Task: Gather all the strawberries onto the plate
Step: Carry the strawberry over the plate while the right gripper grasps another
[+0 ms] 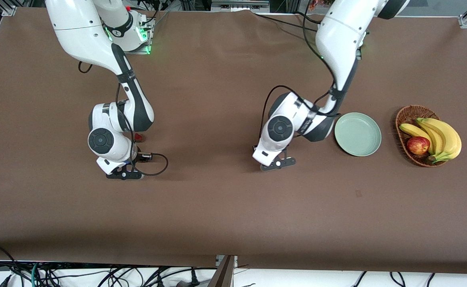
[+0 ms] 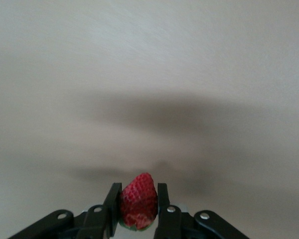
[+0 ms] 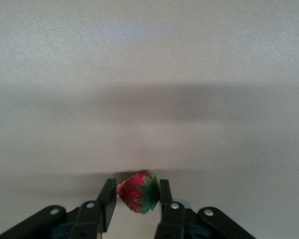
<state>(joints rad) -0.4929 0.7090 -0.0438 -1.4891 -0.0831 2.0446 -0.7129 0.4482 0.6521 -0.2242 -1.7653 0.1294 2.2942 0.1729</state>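
Broadly, a wide brown cloth-covered table lies mostly bare, with open room between the pale mint-green round plate and every table edge nearer the front camera. Beside the plate, toward the left arm's end of the table, a brown woven wicker basket holds yellow bananas and a red-yellow apple.

Low over the cloth just beside the plate, toward the right arm's end, the left gripper is clamped on a small red strawberry.

Well apart from the plate, toward the right arm's end of the table, the right gripper sits low with its fingers at either side of a second small red strawberry with a green cap; it isn't pinched yet.

A third small red berry peeks out beside the right arm's wrist, also well apart from the plate.
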